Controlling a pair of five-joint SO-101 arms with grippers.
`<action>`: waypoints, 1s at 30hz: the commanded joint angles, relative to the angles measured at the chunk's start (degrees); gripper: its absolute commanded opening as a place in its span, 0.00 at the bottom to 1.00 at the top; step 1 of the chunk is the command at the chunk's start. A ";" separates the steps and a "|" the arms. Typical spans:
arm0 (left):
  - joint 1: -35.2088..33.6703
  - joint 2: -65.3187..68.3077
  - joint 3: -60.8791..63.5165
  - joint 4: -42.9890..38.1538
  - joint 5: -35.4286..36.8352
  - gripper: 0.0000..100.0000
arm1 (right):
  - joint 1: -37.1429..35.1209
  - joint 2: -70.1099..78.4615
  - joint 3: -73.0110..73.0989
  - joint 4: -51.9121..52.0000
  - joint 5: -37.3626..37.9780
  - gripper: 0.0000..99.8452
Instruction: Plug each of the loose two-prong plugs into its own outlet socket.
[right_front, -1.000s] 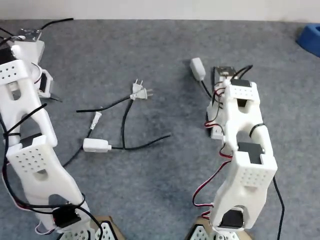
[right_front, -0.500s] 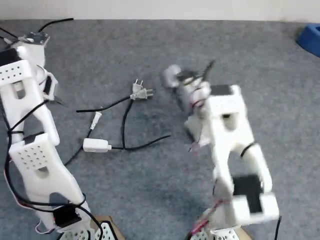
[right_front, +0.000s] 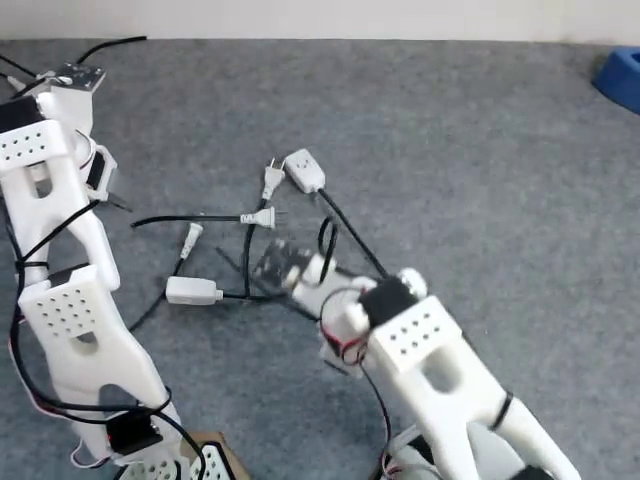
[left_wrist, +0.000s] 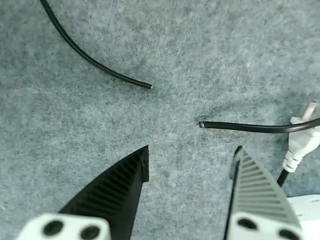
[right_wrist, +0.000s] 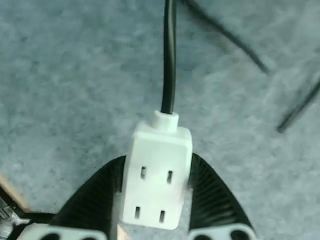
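My right gripper (right_wrist: 157, 159) is shut on a white outlet socket (right_wrist: 156, 195), whose black cable runs away past the fingertips. In the high view that gripper (right_front: 280, 266) is low over the tangle of black cables mid-table. Another white socket block (right_front: 304, 170) lies just beyond it, beside a white two-prong plug (right_front: 272, 179). A second plug (right_front: 258, 217) and a small third plug (right_front: 192, 238) lie to the left, above a flat white socket (right_front: 193, 291). My left gripper (left_wrist: 191, 152) hangs open over bare carpet, with a white plug (left_wrist: 301, 141) just outside one finger.
Two loose black cable ends (left_wrist: 150, 86) (left_wrist: 201, 124) lie ahead of the left gripper. The left arm (right_front: 55, 210) stands along the table's left side. A blue object (right_front: 620, 78) sits at the far right corner. Grey carpet covers the table.
The right arm has swung from the right side leftward and down into the middle cables. The white socket block moved with it to beside the plugs, and one plug shifted. The left arm barely moved.
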 joint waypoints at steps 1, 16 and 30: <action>-0.66 -0.48 -2.07 -0.18 -1.41 0.27 | -5.76 -6.11 4.53 -3.47 0.97 0.01; -1.10 -0.92 -2.24 1.58 -1.41 0.27 | 4.62 -7.08 18.86 -14.11 8.62 0.01; -1.01 -1.01 -2.24 1.93 -1.49 0.27 | 8.57 -7.08 23.87 -20.62 8.44 0.08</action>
